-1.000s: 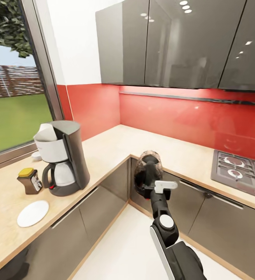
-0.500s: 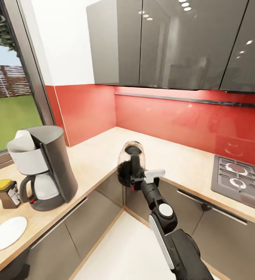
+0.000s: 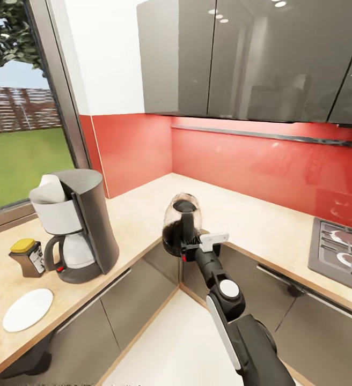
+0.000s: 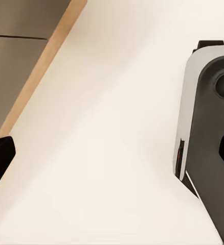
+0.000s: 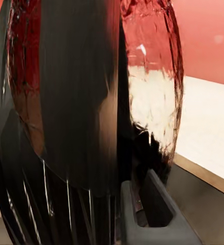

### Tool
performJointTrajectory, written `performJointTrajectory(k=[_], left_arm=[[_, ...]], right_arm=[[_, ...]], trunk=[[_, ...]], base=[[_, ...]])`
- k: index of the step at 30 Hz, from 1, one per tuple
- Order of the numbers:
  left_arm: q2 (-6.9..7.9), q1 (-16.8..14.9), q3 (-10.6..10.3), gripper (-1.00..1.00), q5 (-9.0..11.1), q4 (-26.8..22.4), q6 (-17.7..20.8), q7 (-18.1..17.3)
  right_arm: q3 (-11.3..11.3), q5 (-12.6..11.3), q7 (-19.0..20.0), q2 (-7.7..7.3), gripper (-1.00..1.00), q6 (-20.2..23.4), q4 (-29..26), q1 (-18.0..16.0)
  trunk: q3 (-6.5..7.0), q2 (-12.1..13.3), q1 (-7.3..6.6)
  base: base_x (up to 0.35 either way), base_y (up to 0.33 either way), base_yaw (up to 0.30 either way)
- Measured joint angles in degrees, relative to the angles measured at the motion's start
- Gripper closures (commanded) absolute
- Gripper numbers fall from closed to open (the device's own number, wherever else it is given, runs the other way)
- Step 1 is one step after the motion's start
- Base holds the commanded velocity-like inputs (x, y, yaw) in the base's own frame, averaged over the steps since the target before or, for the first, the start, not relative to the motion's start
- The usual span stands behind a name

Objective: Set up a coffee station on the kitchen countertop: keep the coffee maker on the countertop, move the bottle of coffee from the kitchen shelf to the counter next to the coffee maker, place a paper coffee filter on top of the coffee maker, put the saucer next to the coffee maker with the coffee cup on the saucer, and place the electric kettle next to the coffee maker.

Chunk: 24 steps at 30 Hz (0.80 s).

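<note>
— Glass kettle [image 3: 182, 225], where is it?
— Your right gripper [image 3: 189, 247] grips its handle, above the counter corner [image 3: 160, 214]. Coffee maker [image 3: 77, 225] sits at nine o'clock from it; bottle [image 3: 27, 257] and saucer [image 3: 27, 309] beside.
— Your left gripper?
— Open and empty.

Glassy kettle [image 3: 181, 225] with black base, dark grey coffee maker [image 3: 77, 225] wearing a white filter [image 3: 48, 188], white saucer [image 3: 27, 309] beside it, yellow-capped brown bottle [image 3: 28, 257], red backsplash [image 3: 235, 161].
</note>
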Motion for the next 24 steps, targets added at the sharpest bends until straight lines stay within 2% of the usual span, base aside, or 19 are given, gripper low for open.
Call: performJointTrajectory(k=[8,24], left_arm=[[-0.06,0.03,0.00,-1.00,0.04,-0.02,0.07,0.00],[-0.10,0.01,0.05,-1.00,0.05,-0.08,0.09,-0.03]], right_arm=[[-0.25,0.08,-0.07,-0.07,1.00,0.00,0.06,0.00],[-0.27,0.06,-0.12,-0.07,1.00,0.00,0.13,0.00]], trunk=[[-0.51,-0.01,-0.01],[-1.52,-0.01,-0.01]], base=[[0.032,-0.004,0.205],[0.251,-0.160,0.205]])
